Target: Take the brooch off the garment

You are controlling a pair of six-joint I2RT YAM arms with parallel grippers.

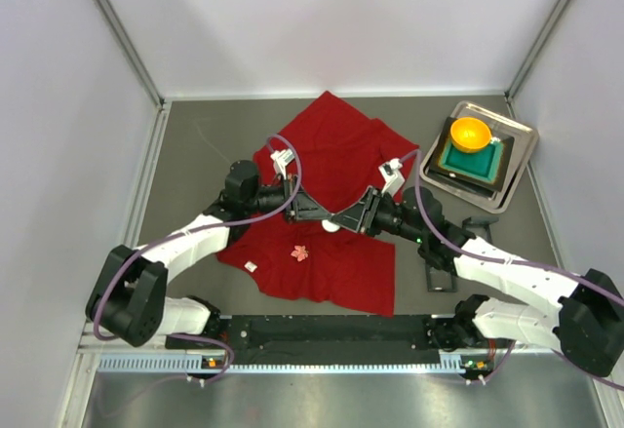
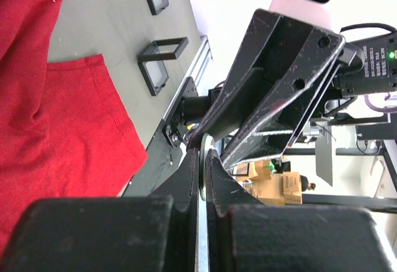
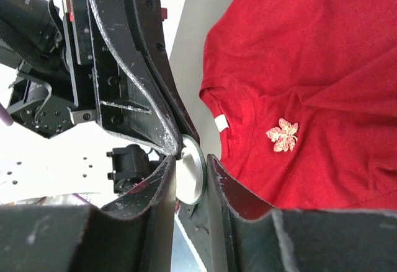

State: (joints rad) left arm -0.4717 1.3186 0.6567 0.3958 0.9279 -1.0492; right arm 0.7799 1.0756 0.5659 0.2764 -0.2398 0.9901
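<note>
The red garment [image 1: 331, 145] lies spread on the grey table; it also shows in the left wrist view [image 2: 49, 136] and the right wrist view [image 3: 322, 49]. The pale pink leaf-shaped brooch [image 1: 300, 251] sits on its front, also in the right wrist view [image 3: 283, 135], with no gripper touching it. Both grippers meet above the shirt. My left gripper [image 1: 327, 218] [image 2: 202, 160] is shut on a thin white disc [image 2: 202, 176]. My right gripper [image 1: 345, 219] [image 3: 190, 166] stands slightly open around the same disc [image 3: 191, 173].
A small white tag [image 3: 221, 123] sits at the shirt's collar. A metal tray [image 1: 519, 173] at the back right holds a green block [image 1: 480, 163] and an orange bowl [image 1: 470, 134]. Black frames [image 1: 439, 277] lie right of the shirt, also in the left wrist view [image 2: 158, 61].
</note>
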